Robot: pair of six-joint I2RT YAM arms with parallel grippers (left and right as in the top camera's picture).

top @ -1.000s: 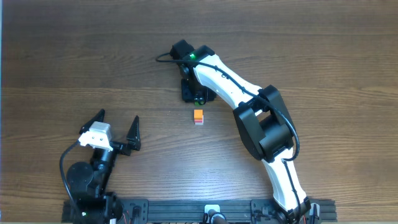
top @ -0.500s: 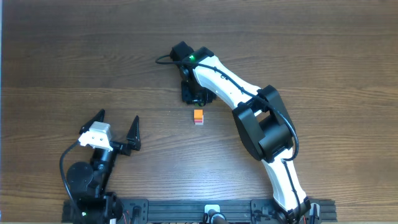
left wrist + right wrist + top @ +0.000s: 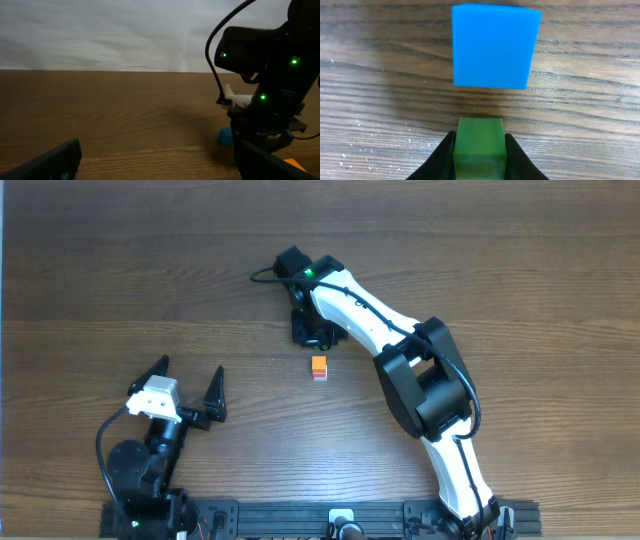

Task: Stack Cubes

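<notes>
While the right claw (image 3: 479, 145) clamps a small green plastic cube (image 3: 480, 131) near the middle of the bench (image 3: 100, 260), beside a blue plastic cube (image 3: 493, 46), stacking seems underway; next: lift, centre over the orange-topped stack, release. Left claw (image 3: 190, 385) gapes, empty.

A dark brown wood-grain bench (image 3: 100, 260) stretches back to a plain white backdrop (image 3: 100, 30) behind it.

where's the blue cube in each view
Top view: hidden beneath the right gripper.
Left wrist view: blue cube on the table, beside the right gripper.
Right wrist view: blue cube on the table, past the green cube held in the jaws.
Shared landmark: the right gripper.
</notes>
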